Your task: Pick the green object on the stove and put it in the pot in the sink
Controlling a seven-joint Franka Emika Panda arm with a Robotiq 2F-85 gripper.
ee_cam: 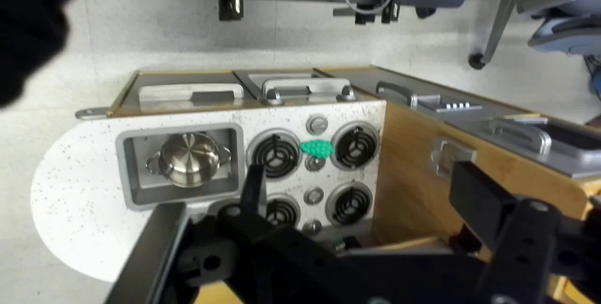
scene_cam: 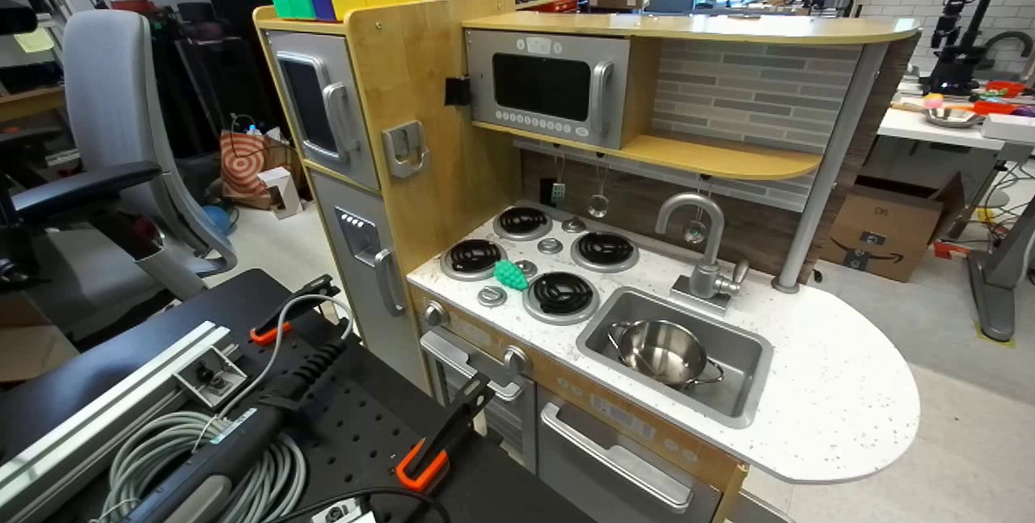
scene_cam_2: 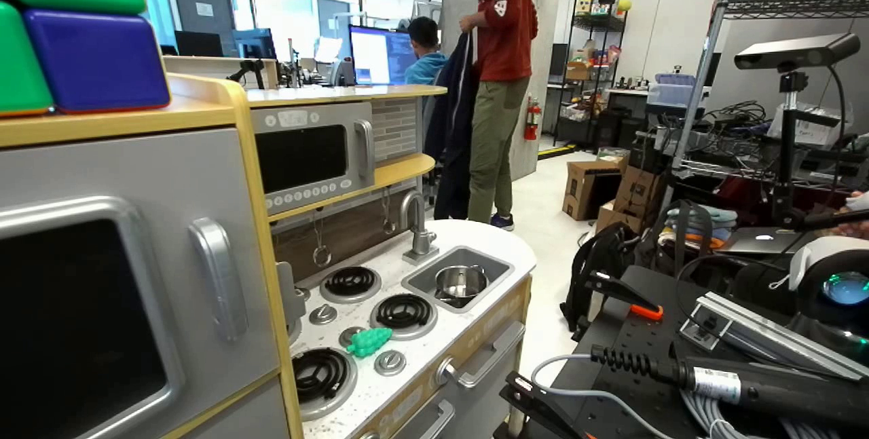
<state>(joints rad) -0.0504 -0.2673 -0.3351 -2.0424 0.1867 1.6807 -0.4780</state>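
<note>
My gripper (ee_cam: 364, 186), wide and empty, looks down on the stove (ee_cam: 331, 177), where the green toy (ee_cam: 317, 149) lies between front burners (ee_cam: 355, 145). A crooked descent could clip a nearby knob (ee_cam: 317, 124); an off-center pinch could drop it short of the pot (ee_cam: 190, 159).

My gripper (ee_cam: 360, 179) is mostly black, hard-edged and angular. Its two fingers (ee_cam: 483, 200) end in straight-sided blocks (ee_cam: 253, 184), one showing a paler grey side. Behind them run dark bars (ee_cam: 274, 240) pierced by small round holes (ee_cam: 293, 244) and set with grey screws (ee_cam: 539, 206). A dark grey plate (ee_cam: 224, 258) has a bigger hole (ee_cam: 211, 262), and a long flat strip (ee_cam: 152, 247) carries a pale edge.
</note>
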